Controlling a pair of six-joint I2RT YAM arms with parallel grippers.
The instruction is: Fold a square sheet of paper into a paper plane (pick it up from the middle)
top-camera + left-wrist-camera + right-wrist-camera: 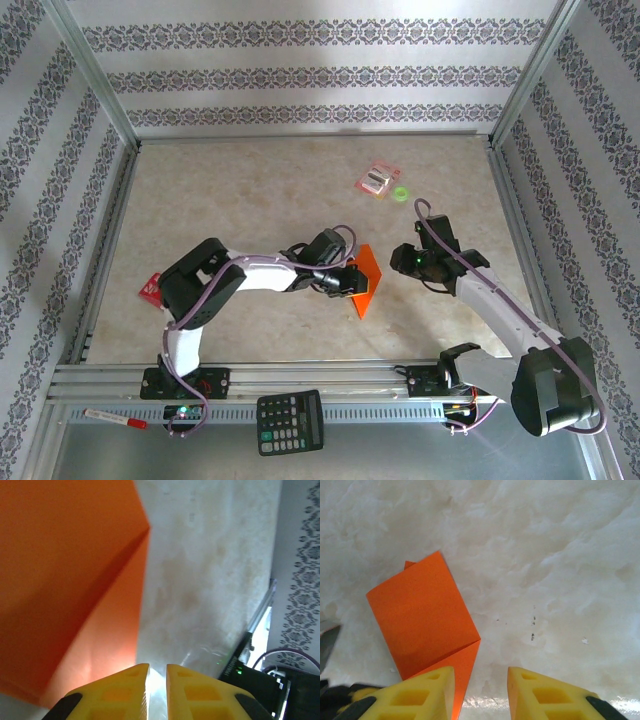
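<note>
Standing here, I see the folded orange sheet (364, 278) lying on the table (250, 200) beyond the calculator (290, 421), slightly to its right. The left gripper (342, 283) sits at the sheet's left edge. The right gripper (413, 262) hangs just off its right side, apart from it.

The left wrist view adds that those jaws are nearly together. Bare table shows through the thin slit, and the sheet lies beside one finger. The right wrist view shows its jaws moderately apart over bare table, with the sheet's lower corner running beside one finger.

Far beyond the calculator lies a pink-red packet (379, 180), its contents too small to tell.
</note>
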